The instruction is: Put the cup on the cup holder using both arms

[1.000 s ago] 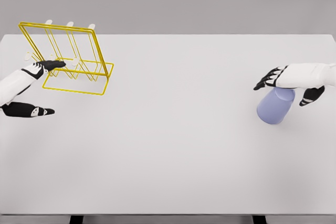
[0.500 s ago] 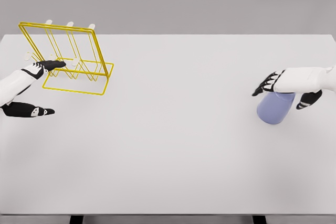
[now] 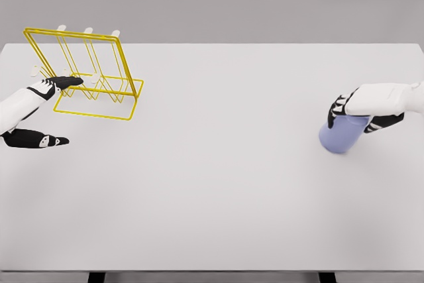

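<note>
Head view: right hand (image 3: 368, 105) fingers grasp the unmarked lilac cup (image 3: 340, 134); left hand (image 3: 34, 107) fingers released beside the yellow cup holder (image 3: 93, 71).

A big white table (image 3: 212, 183) fills most of the picture. A yellow wire rack (image 3: 89, 74) stands on it near the far left corner. A light purple cup (image 3: 339, 136) sits on the table near the right edge, well apart from the rack. Dark table legs peek out at the bottom edge.
</note>
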